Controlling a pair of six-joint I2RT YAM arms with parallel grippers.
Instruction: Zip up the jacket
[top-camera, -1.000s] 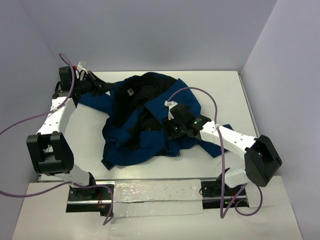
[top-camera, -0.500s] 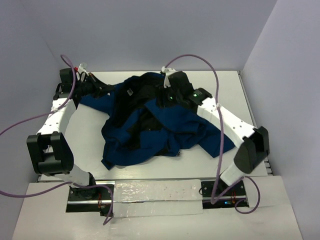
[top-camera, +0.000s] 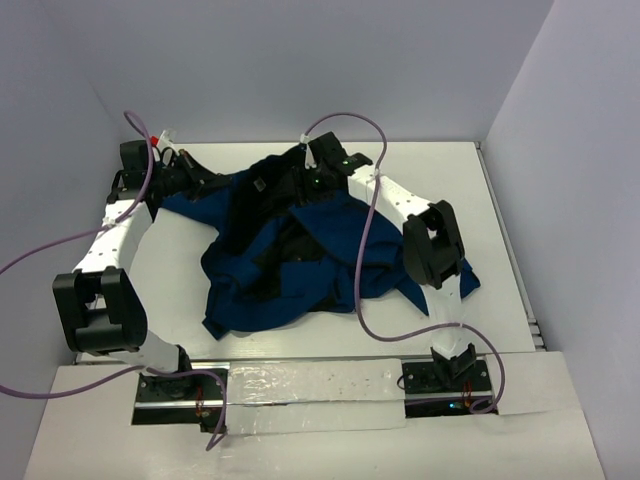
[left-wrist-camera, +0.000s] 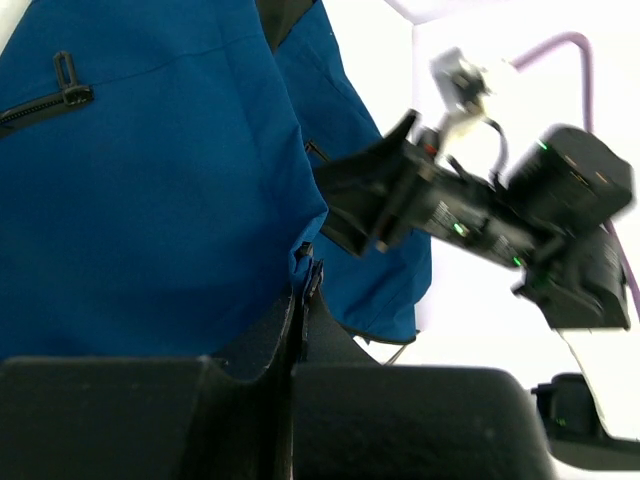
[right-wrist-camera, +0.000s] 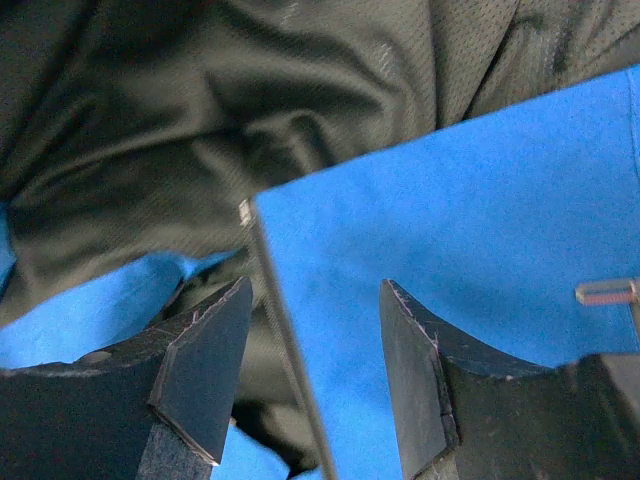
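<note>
The navy-blue jacket (top-camera: 290, 250) lies crumpled on the white table, its black lining (top-camera: 275, 185) showing at the far middle. My left gripper (top-camera: 205, 178) is at the jacket's far left corner, shut on the jacket's edge (left-wrist-camera: 305, 262); blue fabric fills the left wrist view (left-wrist-camera: 150, 200). My right gripper (top-camera: 300, 180) is open over the lining at the far middle. In the right wrist view its open jaws (right-wrist-camera: 315, 300) straddle a blue panel's zipper edge (right-wrist-camera: 275, 290), with black lining (right-wrist-camera: 250, 110) beyond.
The white table (top-camera: 470, 190) has side walls at the left, right and back. The right arm (top-camera: 430, 245) reaches over the jacket's right side. Purple cables (top-camera: 365, 260) loop over the jacket and at the left. The right arm also shows in the left wrist view (left-wrist-camera: 500, 220).
My right gripper has swung from the jacket's near right side up and left to the far middle over the lining. The left arm has stayed put.
</note>
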